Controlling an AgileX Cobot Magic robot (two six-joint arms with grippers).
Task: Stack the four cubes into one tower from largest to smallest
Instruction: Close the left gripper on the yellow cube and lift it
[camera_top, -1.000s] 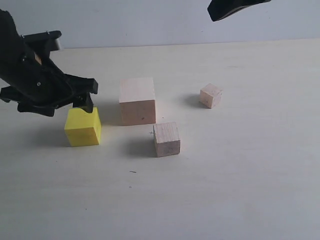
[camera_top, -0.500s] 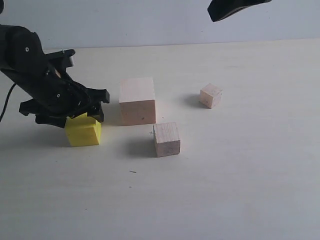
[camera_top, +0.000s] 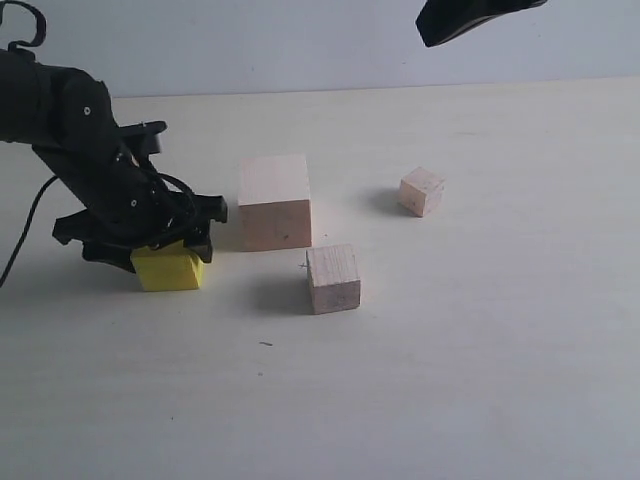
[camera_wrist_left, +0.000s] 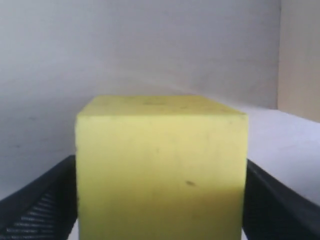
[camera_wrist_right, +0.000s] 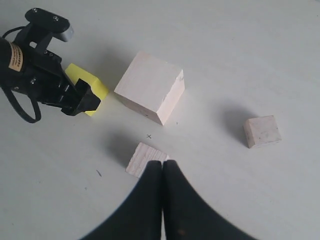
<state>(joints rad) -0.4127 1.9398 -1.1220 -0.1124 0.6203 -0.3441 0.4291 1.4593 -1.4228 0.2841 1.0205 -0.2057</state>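
Light: bright, diffuse.
Shadows: soft, from large wood cube (camera_top: 274, 200) toward table's (camera_top: 480, 380) left edge.
Focus: yellow cube (camera_wrist_left: 160, 170) blurred, left wrist view.

Left pincer (camera_top: 168, 255) straddles the yellow cube (camera_top: 168, 272) near the largest wood cube (camera_top: 274, 202).

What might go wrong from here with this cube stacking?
1. The left gripper straddles the yellow cube with open jaws; closing unevenly might twist or shove it.
2. The large wood cube stands close by, so a low lift across could knock it.
3. The medium wood cube sits near that base and might get bumped during placing.
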